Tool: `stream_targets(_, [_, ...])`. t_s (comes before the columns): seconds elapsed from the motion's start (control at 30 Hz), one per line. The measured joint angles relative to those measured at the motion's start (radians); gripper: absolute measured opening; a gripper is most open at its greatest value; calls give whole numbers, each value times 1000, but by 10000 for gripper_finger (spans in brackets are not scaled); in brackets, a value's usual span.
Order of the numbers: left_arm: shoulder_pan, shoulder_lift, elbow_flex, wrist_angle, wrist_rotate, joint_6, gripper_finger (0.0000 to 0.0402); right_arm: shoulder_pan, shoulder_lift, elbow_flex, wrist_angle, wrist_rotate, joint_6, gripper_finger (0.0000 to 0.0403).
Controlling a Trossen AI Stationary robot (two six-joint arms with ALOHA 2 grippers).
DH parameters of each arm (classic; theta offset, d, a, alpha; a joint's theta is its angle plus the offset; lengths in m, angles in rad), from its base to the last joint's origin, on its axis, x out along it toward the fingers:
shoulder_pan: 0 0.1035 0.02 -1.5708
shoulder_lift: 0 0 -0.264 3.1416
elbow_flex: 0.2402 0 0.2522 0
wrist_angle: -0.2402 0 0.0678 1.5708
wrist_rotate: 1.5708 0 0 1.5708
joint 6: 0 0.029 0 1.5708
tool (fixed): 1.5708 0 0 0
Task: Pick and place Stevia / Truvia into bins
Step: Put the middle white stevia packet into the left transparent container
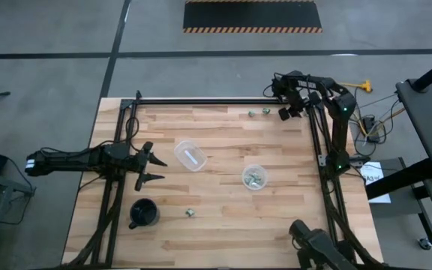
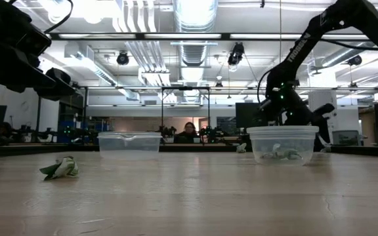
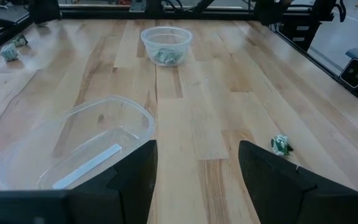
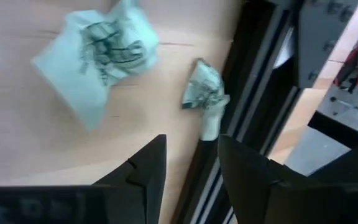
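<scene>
Two crumpled Stevia packets [image 4: 98, 53] lie at the table's far right corner, beneath the right gripper [image 4: 191, 168].

Its jaws are parted and empty, likely lining up a grasp. One bin [image 1: 254, 177] already holds packets; the other bin [image 1: 189, 155] sits before the left gripper [image 1: 152, 166], released, waiting.

A light wooden plank tabletop [image 1: 223, 217] carries two clear bins: one [image 1: 190, 155] left of centre, another [image 1: 254, 177] near the middle holding packets. A black cup [image 1: 144, 214] stands near the front left, a crumpled packet [image 1: 190, 213] beside it, and two more packets [image 1: 258, 112] at the far edge.
</scene>
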State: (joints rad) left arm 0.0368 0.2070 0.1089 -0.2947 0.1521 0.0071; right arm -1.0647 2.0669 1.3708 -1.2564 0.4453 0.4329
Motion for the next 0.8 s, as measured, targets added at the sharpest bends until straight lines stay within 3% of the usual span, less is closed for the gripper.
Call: stream_targets(0.8, [0,1,0,1,0,0,209,-63,-4,46,28,-133,17,120])
